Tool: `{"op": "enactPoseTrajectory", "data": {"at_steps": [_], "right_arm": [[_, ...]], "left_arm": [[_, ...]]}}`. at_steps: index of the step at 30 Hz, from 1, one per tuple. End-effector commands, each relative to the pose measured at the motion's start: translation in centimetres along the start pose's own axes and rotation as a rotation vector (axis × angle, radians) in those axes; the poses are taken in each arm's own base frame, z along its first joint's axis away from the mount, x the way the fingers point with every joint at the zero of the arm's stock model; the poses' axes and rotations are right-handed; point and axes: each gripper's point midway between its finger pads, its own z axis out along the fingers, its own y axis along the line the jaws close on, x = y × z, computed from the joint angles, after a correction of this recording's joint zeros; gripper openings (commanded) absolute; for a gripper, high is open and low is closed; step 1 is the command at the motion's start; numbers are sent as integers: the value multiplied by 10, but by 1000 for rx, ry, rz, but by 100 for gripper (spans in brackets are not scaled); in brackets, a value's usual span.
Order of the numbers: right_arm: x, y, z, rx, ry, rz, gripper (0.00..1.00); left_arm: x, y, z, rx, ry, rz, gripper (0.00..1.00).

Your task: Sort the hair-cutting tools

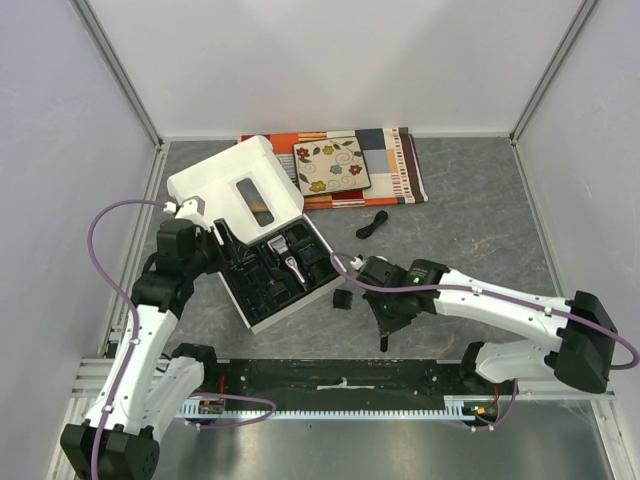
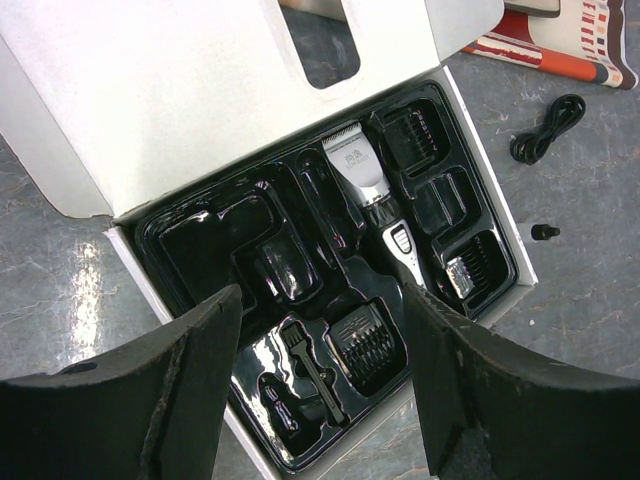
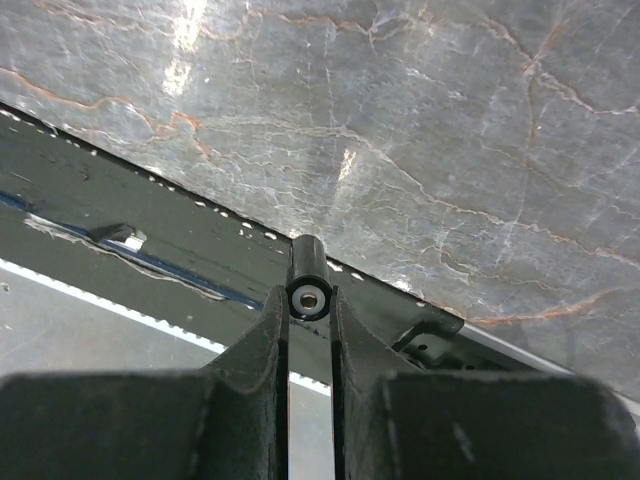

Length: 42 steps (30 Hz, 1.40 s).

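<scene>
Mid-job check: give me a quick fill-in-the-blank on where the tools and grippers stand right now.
1. The left gripper has its jaws ____.
2. The right gripper is ____ on a small black cylinder.
3. The clipper lies ____ the white box.
4. The coiled cord lies ____ that box, on the table.

Missing words: open; shut; inside; outside.

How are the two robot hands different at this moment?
The left gripper is open and empty; the right gripper is shut on a small black cylinder. The left hovers over the open box; the right hangs at the near edge of the table. Both are black and two-fingered.
</scene>
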Motion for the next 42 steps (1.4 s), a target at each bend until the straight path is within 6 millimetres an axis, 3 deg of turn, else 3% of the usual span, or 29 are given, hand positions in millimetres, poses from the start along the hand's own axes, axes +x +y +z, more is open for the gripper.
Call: {"op": "enactPoseTrajectory", "data": {"at_steps": [1, 23, 33, 42], "right_arm": [[10, 2, 10, 9, 79, -38, 0], [-20, 9, 61, 56, 4, -5, 1], [-18, 7, 83, 56, -28, 36, 0], [-14, 2, 90, 95, -44, 38, 0]], "left_arm": [[-3, -10, 0, 50, -12, -6, 72], [-1, -9, 2, 44, 0, -7, 72], [-1, -9, 2, 42, 1, -5, 71], [-2, -9, 2, 44, -3, -5, 71]]}}
